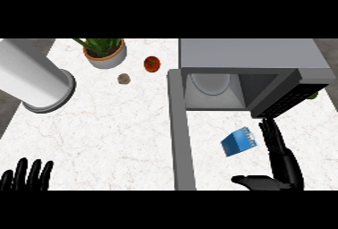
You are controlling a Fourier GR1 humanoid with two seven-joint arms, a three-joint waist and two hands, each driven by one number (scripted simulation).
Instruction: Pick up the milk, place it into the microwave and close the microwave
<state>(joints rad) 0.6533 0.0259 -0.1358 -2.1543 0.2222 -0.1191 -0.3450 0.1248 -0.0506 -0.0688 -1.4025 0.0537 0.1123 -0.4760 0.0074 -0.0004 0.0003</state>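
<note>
Head view: microwave open, milk outside on counter.

A white marble counter with faint reddish veins fills most of the view. At its far left stands a large pale cylinder on a grey round base, leaning across the corner. Behind it, a leafy green plant in a grey pot; to the right of that, a small red-orange item with a green top and a small brownish round thing — well apart from each other. Dark grey floor shows past the counter's left edge.
</note>
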